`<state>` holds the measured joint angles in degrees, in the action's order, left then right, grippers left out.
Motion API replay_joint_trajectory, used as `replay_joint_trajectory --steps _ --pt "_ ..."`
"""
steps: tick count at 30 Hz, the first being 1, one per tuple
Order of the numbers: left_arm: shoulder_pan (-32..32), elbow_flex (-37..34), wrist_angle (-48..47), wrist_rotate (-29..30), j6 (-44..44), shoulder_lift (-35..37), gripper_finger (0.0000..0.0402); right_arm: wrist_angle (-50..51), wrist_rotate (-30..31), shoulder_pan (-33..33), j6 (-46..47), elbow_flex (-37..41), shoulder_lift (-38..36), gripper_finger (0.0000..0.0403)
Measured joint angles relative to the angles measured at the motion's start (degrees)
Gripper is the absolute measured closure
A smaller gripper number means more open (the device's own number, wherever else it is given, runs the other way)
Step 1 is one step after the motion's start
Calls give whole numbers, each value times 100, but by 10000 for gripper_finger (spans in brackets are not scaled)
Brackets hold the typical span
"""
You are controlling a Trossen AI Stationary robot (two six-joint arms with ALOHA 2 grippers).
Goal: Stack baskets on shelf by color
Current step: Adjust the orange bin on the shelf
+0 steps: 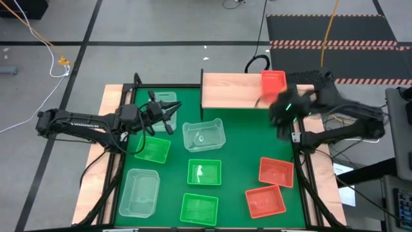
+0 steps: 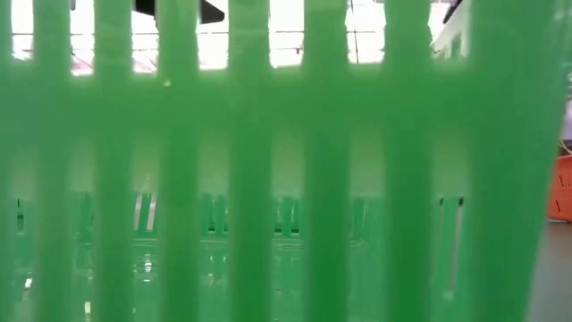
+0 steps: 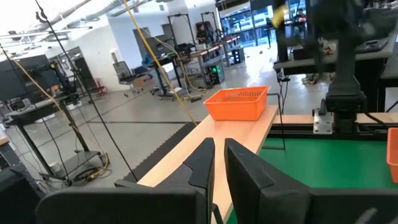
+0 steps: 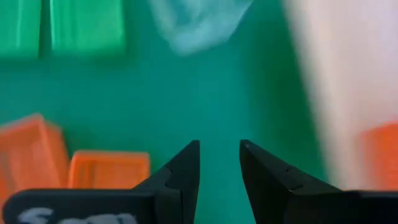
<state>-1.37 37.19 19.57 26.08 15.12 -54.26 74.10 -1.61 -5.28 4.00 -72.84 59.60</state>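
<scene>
The shelf (image 1: 233, 91) stands at the far edge of the green mat, and one orange basket (image 1: 273, 82) sits on the right end of its plank. It also shows in the left wrist view (image 3: 237, 102). Two more orange baskets (image 1: 276, 171) (image 1: 264, 200) lie on the mat at near right. Three green baskets (image 1: 152, 149) (image 1: 204, 173) (image 1: 199, 208) and three clear ones (image 1: 204, 135) (image 1: 140, 192) (image 1: 165, 100) lie left and centre. My right gripper (image 4: 219, 155) hangs blurred just near of the shelf's right end, slightly open and empty. My left gripper (image 3: 219, 155) hovers at far left, its fingers all but together, holding nothing.
The low view is blocked by a green basket's slatted wall (image 2: 268, 161) right at the camera; an orange basket (image 2: 561, 188) peeks past its right edge. The left part of the shelf plank (image 3: 205, 134) is bare. The right arm (image 3: 342, 74) stands beyond the shelf's right end.
</scene>
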Motion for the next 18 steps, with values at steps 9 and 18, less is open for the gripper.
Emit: replay_joint_trajectory --steps 9,18 --pt "4 0 -21 -49 46 0 360 -1399 -142 2418 -46 1728 780 297" --pt "4 0 92 -50 111 0 360 -2093 656 3220 -2049 1878 1682 297"
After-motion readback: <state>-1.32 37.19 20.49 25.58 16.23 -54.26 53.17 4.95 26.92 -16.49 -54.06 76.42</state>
